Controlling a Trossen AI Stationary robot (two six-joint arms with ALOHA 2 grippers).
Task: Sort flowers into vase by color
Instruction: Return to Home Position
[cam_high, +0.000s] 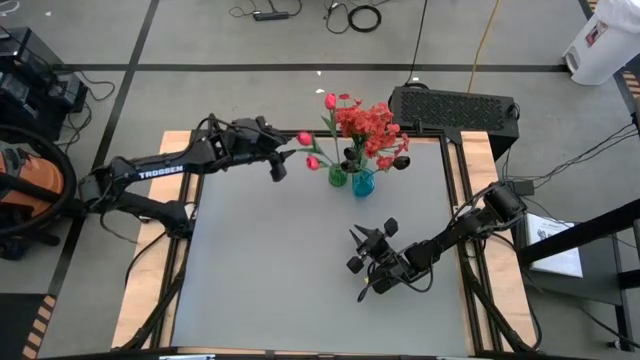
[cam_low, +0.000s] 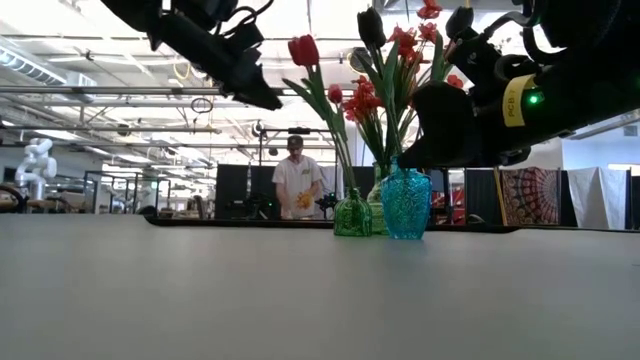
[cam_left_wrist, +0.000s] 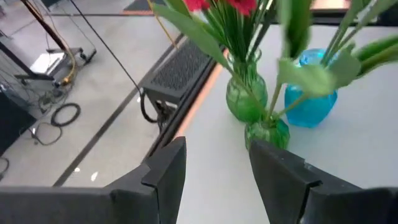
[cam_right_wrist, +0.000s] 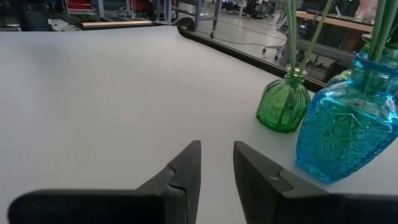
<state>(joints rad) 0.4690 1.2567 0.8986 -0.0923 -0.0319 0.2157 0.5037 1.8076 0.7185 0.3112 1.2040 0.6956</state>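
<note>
Three glass vases stand close together near the table's far edge: a small green vase (cam_high: 338, 177) (cam_right_wrist: 283, 106), a blue vase (cam_high: 362, 183) (cam_right_wrist: 339, 130) and a second green vase (cam_left_wrist: 244, 94) behind them. Flowers stand with their stems in the vases: pinkish-red tulip buds (cam_high: 306, 139) (cam_low: 303, 50), red clustered blossoms (cam_high: 370, 122) and dark buds (cam_low: 371, 25). My left gripper (cam_high: 280, 165) (cam_left_wrist: 214, 155) hovers open just left of the vases, holding nothing. My right gripper (cam_high: 372, 232) (cam_right_wrist: 216, 152) is mostly closed and holds nothing, nearer the near edge, its fingers pointing toward the vases.
The grey tabletop (cam_high: 260, 260) lies bare left of and in front of the vases. A black perforated box (cam_high: 455, 105) sits beyond the table's far right corner. Cables (cam_high: 355, 15) lie on the floor. A person (cam_low: 297, 180) stands in the room behind.
</note>
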